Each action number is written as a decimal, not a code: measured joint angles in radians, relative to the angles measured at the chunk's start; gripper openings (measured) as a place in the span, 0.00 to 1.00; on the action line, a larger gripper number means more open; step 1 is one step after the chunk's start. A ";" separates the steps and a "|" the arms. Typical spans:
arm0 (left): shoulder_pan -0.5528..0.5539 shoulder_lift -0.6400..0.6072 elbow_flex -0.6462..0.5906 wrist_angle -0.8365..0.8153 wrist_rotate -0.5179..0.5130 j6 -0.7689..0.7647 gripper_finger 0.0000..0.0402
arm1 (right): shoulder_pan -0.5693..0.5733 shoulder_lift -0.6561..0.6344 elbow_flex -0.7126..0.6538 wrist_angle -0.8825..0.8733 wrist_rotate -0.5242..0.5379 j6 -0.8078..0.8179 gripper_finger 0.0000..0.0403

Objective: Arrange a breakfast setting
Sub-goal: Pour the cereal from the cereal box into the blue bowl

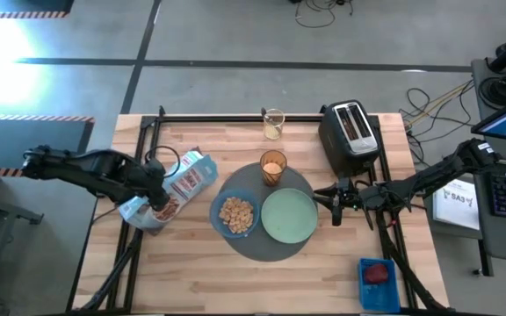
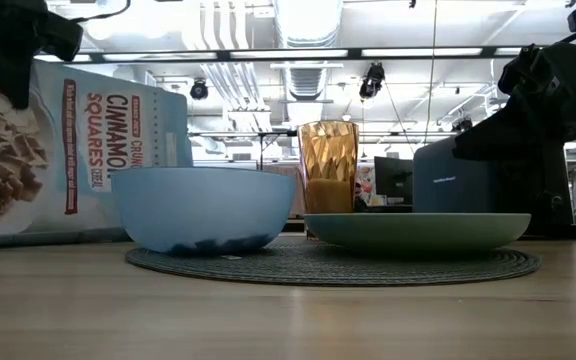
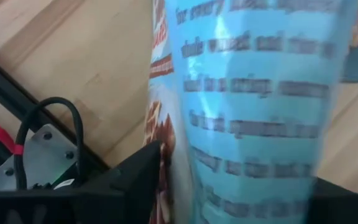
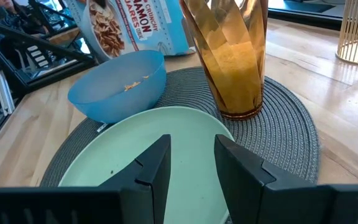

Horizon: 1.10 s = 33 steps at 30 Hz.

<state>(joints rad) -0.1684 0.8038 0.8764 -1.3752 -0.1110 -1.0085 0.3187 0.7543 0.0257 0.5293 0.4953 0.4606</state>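
Left gripper (image 1: 158, 209) fingers straddle the cereal box (image 1: 176, 189), grip unclear; if loosening, the box could tip toward the blue bowl (image 1: 235, 214). Right gripper (image 1: 336, 200), fingers narrowly parted and empty, hovers by the green plate (image 1: 289, 215) and could nudge it

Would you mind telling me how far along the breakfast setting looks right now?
Done: the mat carries the blue bowl with cereal in it, the green plate and the glass of orange drink. In hand: the left gripper is at the cereal box, fingers either side of it. The right gripper waits beside the plate. Left: no spoon is visible on the mat.
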 joint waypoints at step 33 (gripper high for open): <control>-0.001 0.006 0.199 0.001 0.079 -0.071 0.10 | 0.000 0.000 0.000 0.000 0.000 0.000 0.28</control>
<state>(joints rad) -0.1692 0.8103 1.0752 -1.3740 -0.0320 -1.0792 0.3187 0.7543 0.0257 0.5293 0.4953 0.4606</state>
